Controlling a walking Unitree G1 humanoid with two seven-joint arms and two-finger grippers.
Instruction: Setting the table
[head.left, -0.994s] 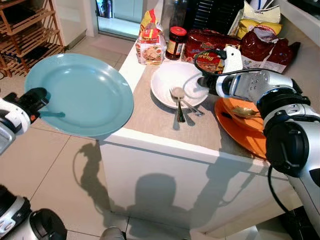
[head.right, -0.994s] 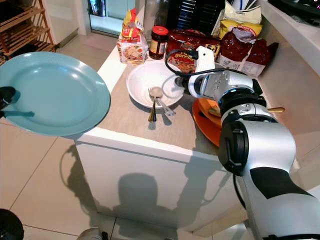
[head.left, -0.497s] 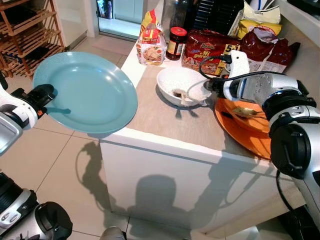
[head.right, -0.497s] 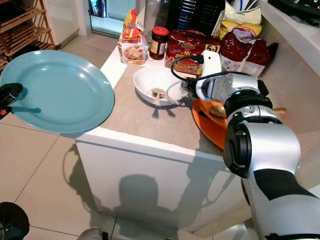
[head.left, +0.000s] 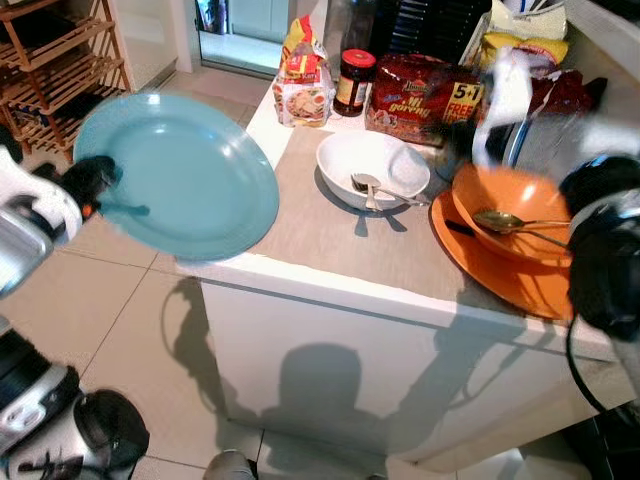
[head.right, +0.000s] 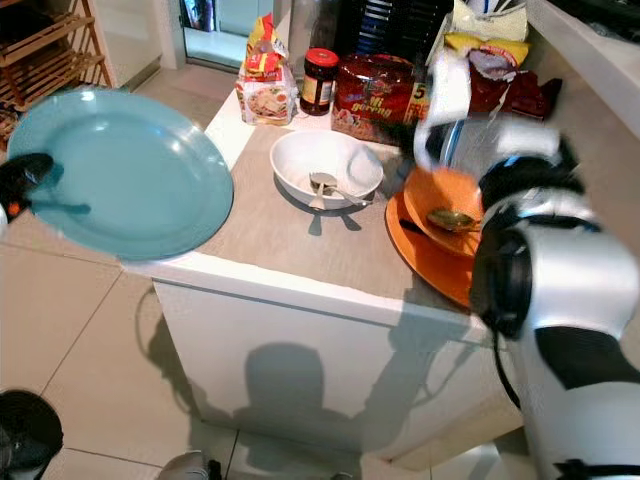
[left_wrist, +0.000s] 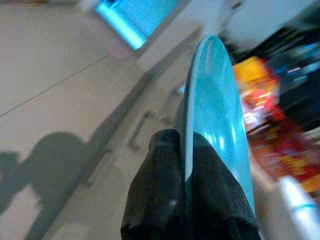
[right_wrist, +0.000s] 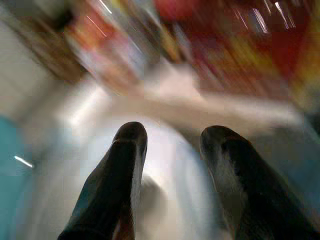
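In the left eye view, the left claw (head.left: 92, 180) grips the left rim of a large round teal plate (head.left: 180, 175), held tilted in the air off the left edge of the white-fronted surface (head.left: 330, 235), its right rim reaching over the surface's near left corner. On the surface stands a white round bowl (head.left: 372, 170) with a metal spoon and a fork lying in it. Just right of it, an orange bowl (head.left: 505, 215) holding a metal spoon (head.left: 500, 220) sits on an orange plate (head.left: 495, 270). Beyond them, along the far side, stand a dark jar with a red lid (head.left: 354, 82) and red and yellow snack packets (head.left: 420, 95). The right arm is a blur above the orange bowl.

In the right eye view, the same layout shows, with a wooden rack (head.right: 55, 50) on the tiled floor at far left.

In the left wrist view, the left claw's fingers (left_wrist: 155, 195) are clenched on the teal plate's edge, one on each face.

In the right wrist view, the right claw (right_wrist: 170, 137) is released, fingers spread apart above the blurred white bowl.
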